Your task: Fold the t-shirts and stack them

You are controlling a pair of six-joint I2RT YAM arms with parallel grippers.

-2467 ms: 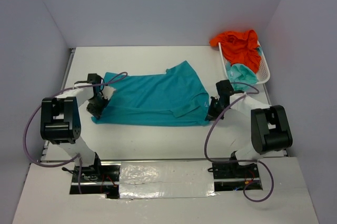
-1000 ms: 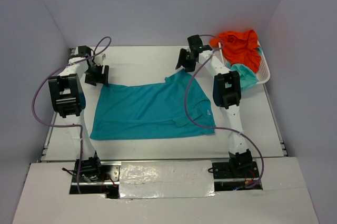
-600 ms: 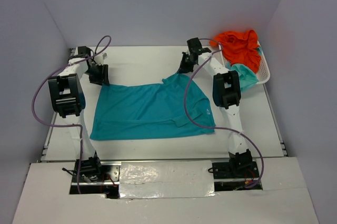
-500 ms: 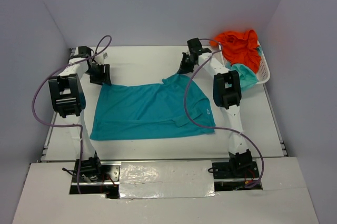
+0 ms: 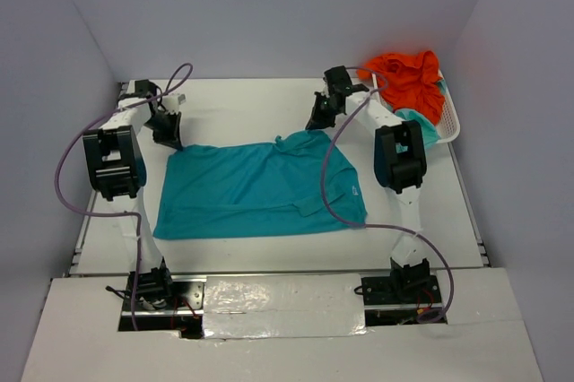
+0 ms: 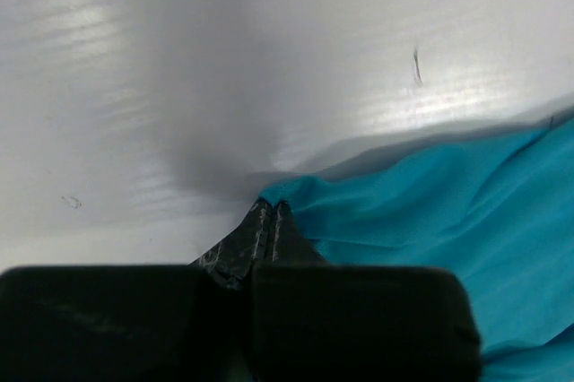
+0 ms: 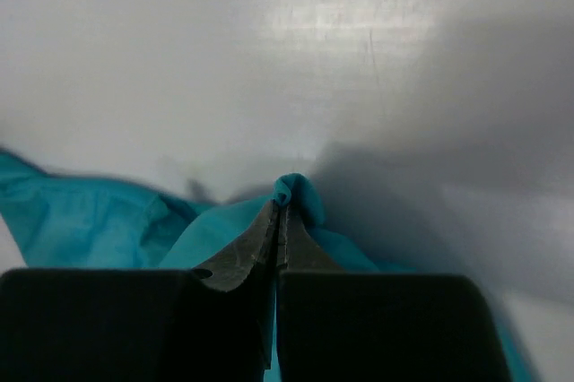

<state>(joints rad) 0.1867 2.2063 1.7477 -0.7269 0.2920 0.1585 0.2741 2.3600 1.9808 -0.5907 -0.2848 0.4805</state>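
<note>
A teal t-shirt (image 5: 260, 189) lies spread flat on the white table (image 5: 242, 104), left of the white mesh basket (image 5: 451, 120) and nearer the arm bases, as both arms reach to its far edge. The left gripper (image 6: 269, 221), at the shirt corner farthest from the basket, has its jaws pressed together on a small fold of teal cloth, while the right gripper (image 7: 280, 212), just left of the basket, pinches a raised peak of the same shirt. The orange t-shirt (image 5: 408, 77) is heaped over the basket's far end, the mint-aqua t-shirt (image 5: 427, 127) inside below it.
</note>
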